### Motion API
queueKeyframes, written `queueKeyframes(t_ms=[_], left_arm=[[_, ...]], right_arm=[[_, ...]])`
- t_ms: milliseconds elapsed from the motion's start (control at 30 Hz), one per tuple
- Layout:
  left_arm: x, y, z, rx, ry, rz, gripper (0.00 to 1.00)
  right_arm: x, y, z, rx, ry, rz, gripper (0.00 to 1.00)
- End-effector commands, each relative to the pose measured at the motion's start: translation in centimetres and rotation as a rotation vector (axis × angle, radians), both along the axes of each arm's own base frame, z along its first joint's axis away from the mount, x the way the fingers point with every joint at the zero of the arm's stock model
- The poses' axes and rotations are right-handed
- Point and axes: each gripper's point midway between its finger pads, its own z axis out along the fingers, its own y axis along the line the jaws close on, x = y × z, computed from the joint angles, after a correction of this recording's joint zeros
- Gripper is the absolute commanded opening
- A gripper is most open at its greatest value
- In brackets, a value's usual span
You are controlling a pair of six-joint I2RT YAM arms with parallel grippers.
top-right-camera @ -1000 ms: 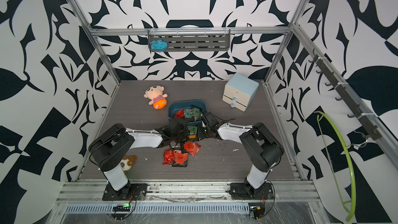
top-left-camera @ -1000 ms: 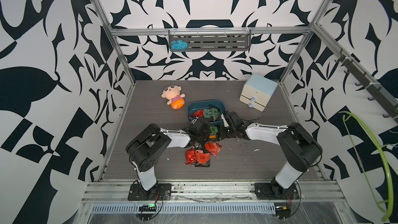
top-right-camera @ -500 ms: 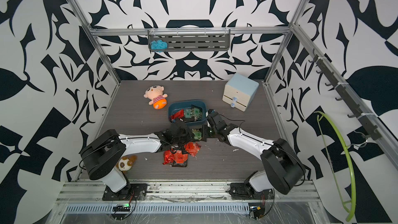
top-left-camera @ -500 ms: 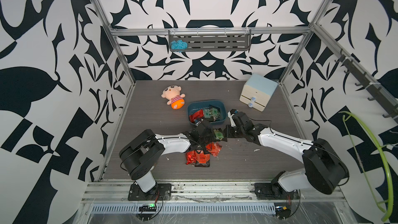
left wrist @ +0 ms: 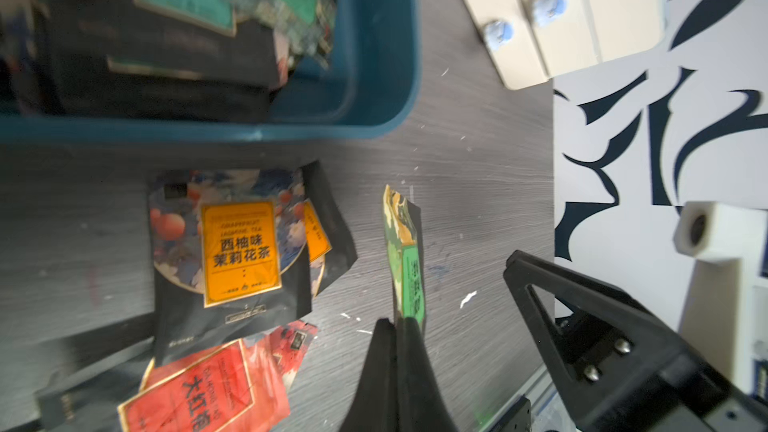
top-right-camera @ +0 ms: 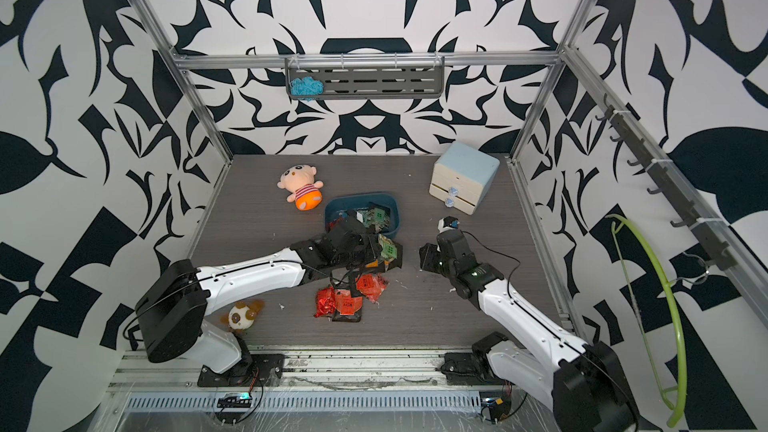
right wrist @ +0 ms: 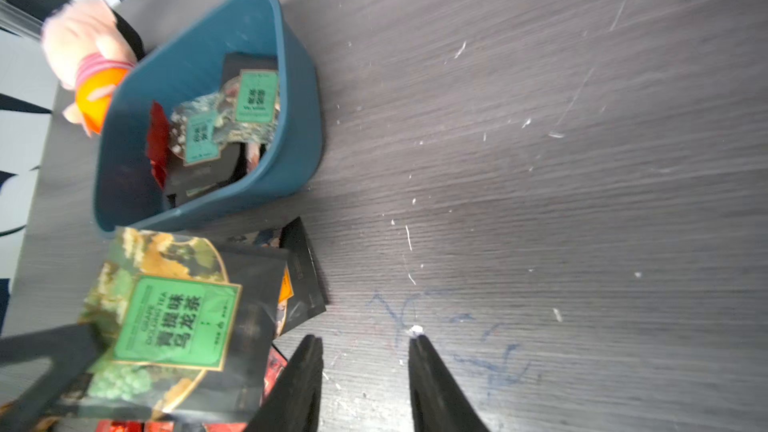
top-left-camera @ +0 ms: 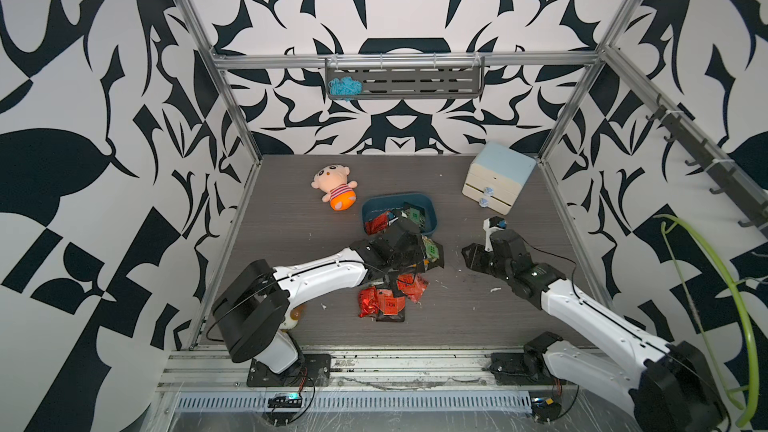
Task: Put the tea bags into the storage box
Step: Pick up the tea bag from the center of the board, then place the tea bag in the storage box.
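Tea bags (top-left-camera: 388,303), foil sachets: part stowed, part loose, one in hand
Light, thin, crinkly, probably slick; best pinched at an edge seam. Several lay in the storage box (top-left-camera: 376,204) at frame centre in both top views, others on the table (top-left-camera: 291,218) just below it. Left gripper (left wrist: 397,326) pinched a green-labelled sachet (left wrist: 409,268) by its edge, plain in both wrist views; right gripper (right wrist: 365,342) stood spread and empty
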Motion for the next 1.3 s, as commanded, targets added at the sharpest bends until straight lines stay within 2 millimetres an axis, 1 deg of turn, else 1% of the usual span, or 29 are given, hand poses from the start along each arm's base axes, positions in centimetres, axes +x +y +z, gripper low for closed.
queueKeyframes(t_ms=[0, 100, 200, 233, 300, 400, 467, 667, 733, 833, 933, 1133, 1167, 1267], left_arm=[[1.3, 2.0, 1.9, 0.101, -0.077, -0.003, 0.00], [3.5, 3.7, 2.8, 0.116, -0.086, 0.039, 0.00], [6.0, 5.3, 3.0, 0.092, -0.076, 0.089, 0.00], [6.6, 5.6, 3.0, 0.082, -0.075, 0.094, 0.00], [7.9, 5.9, 2.7, 0.058, -0.058, 0.093, 0.00], [9.4, 5.9, 2.1, 0.051, -0.039, 0.100, 0.00], [10.2, 5.5, 1.8, 0.047, -0.038, 0.102, 0.00], [12.0, 4.0, 0.1, 0.043, -0.013, 0.091, 0.00], [12.6, 3.5, -0.2, 0.037, -0.027, 0.082, 0.00], [13.1, 3.3, -0.7, 0.054, -0.036, 0.086, 0.00], [13.5, 3.8, -1.6, 0.091, -0.038, 0.098, 0.00], [12.9, 4.7, -3.1, 0.162, -0.006, 0.094, 0.00], [12.7, 4.9, -3.4, 0.172, 0.001, 0.094, 0.03], [12.1, 5.8, -2.8, 0.192, -0.006, 0.107, 0.16]], right_arm=[[-0.3, -0.1, 0.4, 0.004, -0.001, 0.007, 0.44], [-0.6, 0.9, 0.2, 0.033, 0.029, 0.048, 0.43], [-0.7, 1.8, -0.1, 0.066, 0.055, 0.081, 0.44], [-0.7, 2.1, -0.3, 0.083, 0.065, 0.083, 0.44], [-0.7, 3.3, -0.3, 0.144, 0.076, 0.117, 0.44], [-0.6, 5.0, -0.2, 0.214, 0.105, 0.171, 0.43], [-0.6, 5.7, -0.5, 0.228, 0.127, 0.192, 0.43], [-0.7, 6.4, -2.0, 0.219, 0.176, 0.205, 0.42], [-0.7, 6.6, -2.2, 0.234, 0.182, 0.201, 0.42], [-0.7, 6.7, -2.4, 0.242, 0.183, 0.200, 0.42], [-0.8, 6.9, -2.3, 0.241, 0.184, 0.208, 0.42], [-1.0, 6.8, -2.4, 0.230, 0.190, 0.215, 0.42], [-1.0, 6.8, -2.3, 0.228, 0.190, 0.216, 0.42], [-1.1, 6.8, -2.1, 0.225, 0.191, 0.219, 0.42]])
